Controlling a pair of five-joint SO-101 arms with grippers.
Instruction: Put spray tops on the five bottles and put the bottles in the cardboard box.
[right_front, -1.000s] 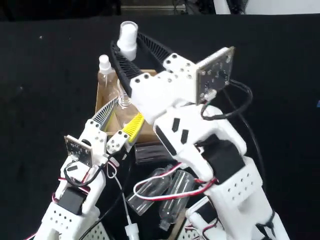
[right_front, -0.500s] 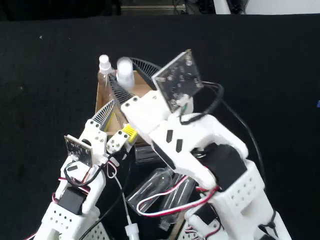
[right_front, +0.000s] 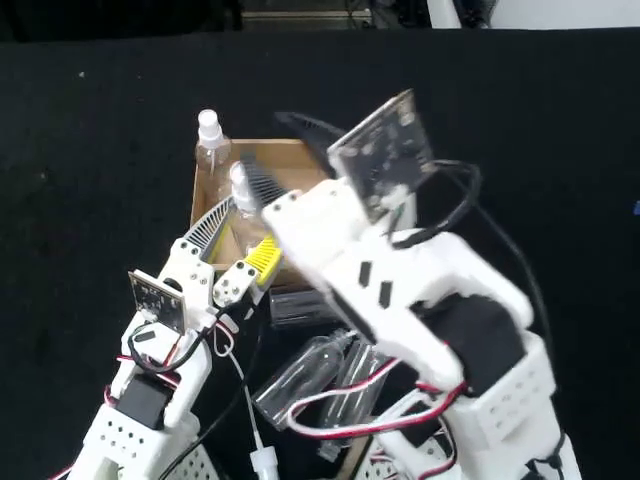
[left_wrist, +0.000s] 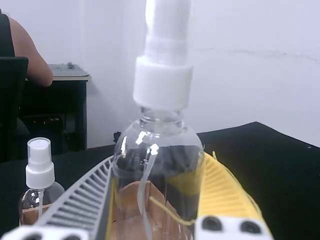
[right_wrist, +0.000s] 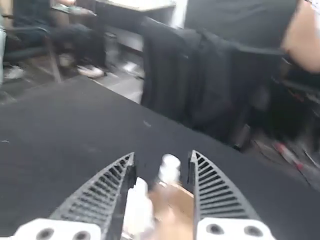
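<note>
One bottle (left_wrist: 157, 165), upright in the clamped left pincer (right_front: 250, 225), lies at seven o'clock from the right pincer (right_wrist: 162, 155) (partly open, empty).

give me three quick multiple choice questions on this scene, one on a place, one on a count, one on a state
1. Where is the capped bottle that no tool holds?
A. standing at the cardboard box's far left corner
B. lying by the arms' bases
C. at the table's far right edge

2. How many bottles lie on the table?
A. none
B. three
C. four

3. What state is the left tool in?
A. open and empty
B. shut on a bottle
C. shut on a loose spray top

Answers:
1 A: the capped bottle stands upright at the cardboard box corner.
2 B: one lying bottle and a second rest side by side near the arms' bases, and a third lies against the box's near side.
3 B: the left tool grips the held bottle on both sides.
</note>
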